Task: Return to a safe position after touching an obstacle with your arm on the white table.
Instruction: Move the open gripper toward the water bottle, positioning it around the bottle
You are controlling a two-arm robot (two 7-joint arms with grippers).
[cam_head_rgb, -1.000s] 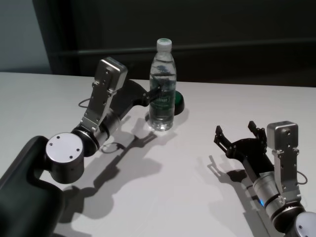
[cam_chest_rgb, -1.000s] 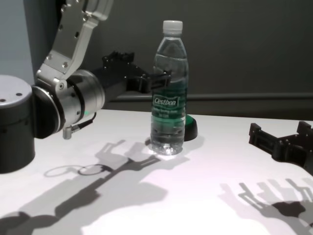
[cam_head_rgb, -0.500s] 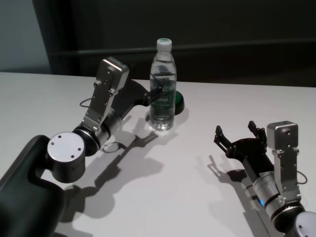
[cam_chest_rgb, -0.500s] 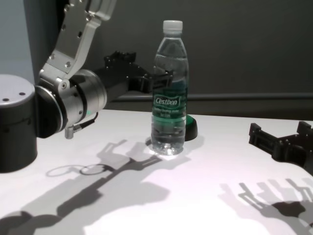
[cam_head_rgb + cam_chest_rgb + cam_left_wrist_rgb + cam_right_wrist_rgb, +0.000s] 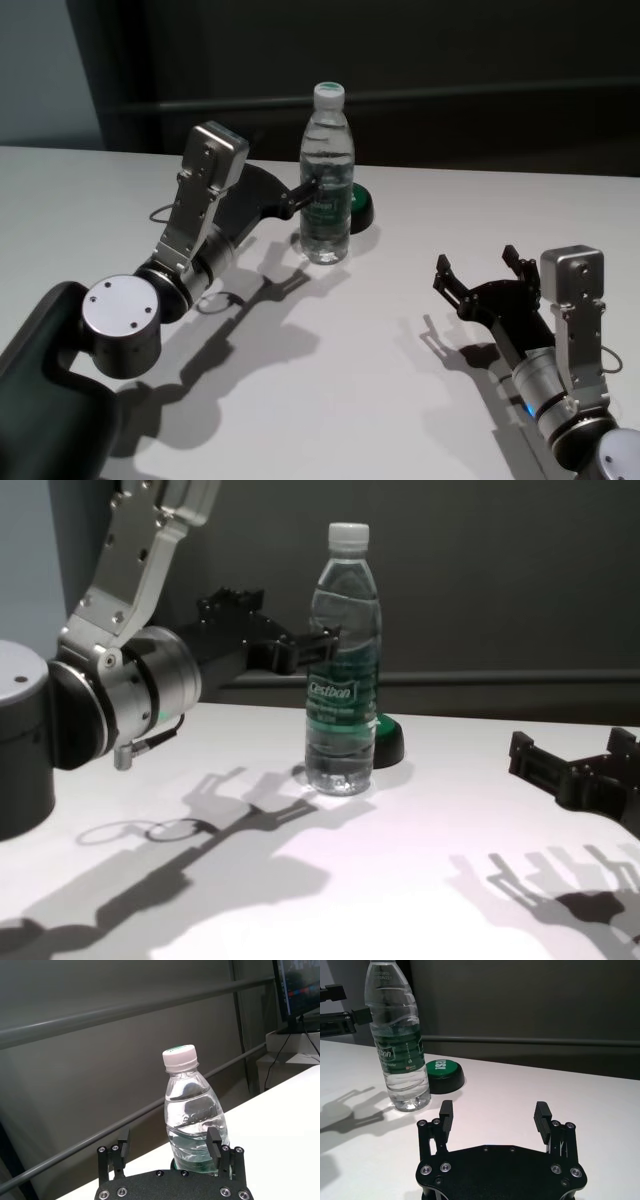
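A clear water bottle (image 5: pixel 327 175) stands upright mid-counter (image 5: pixel 350 340), the left tool (image 5: pixel 170 1147), fingers spread wide, at its label; the right tool (image 5: pixel 493 1112) hovers wide, well apart.

The bottle (image 5: pixel 327 175) stands upright mid-table and it's the main thing in the way, with the left gripper (image 5: pixel 300 645) right up against its left side, fingers spread. A low green-topped puck (image 5: pixel 358 206) sits just behind it (tight there). The white table (image 5: pixel 330 380) in front is open; the right gripper (image 5: pixel 482 272) sits well clear.
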